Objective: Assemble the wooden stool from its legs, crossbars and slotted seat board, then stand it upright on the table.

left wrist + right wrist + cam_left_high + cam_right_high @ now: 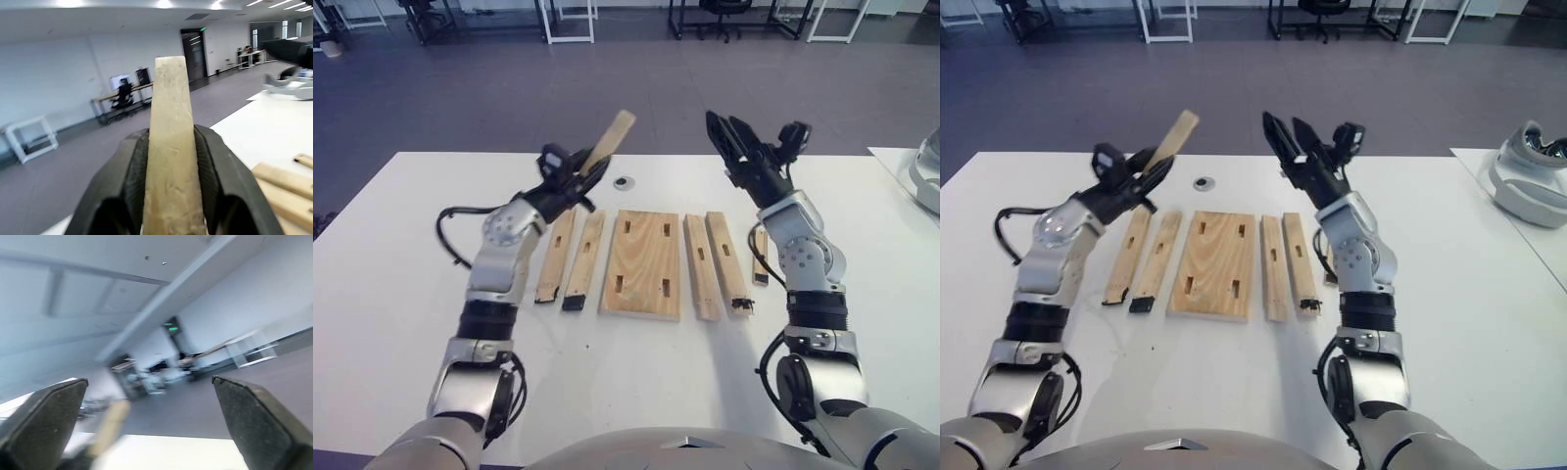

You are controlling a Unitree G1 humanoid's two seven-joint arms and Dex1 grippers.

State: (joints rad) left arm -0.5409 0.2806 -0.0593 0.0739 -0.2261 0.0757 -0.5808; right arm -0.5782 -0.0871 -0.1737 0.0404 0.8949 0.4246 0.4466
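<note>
The fingers [122, 186] of my left gripper [589, 176] are clamped on a wooden piece [610, 139], gripped near its lower end. Its free end sticks up toward 1 o'clock, well above the table [401, 294]. From here I can't say whether it is a leg or a crossbar. My right gripper [1281, 120] hangs in the air at about 1 o'clock from the seat board [641, 262], jaws spread wide and holding nothing.

The seat board lies flat at the centre with its slots facing up. Two wooden strips [570, 257] lie at its 9 o'clock and two more [713, 262] at its 3 o'clock. A shorter piece [760, 257] lies beyond those, beside my right forearm.

What worries me is leverage. With so much wood past the pads, I judge that any side load at a slot or in a handover could swivel the piece in the grip. If it slips out, it falls among the loose strips and knocks them out of line. The two raised arms are also near enough to clash if I bring them together carelessly.
</note>
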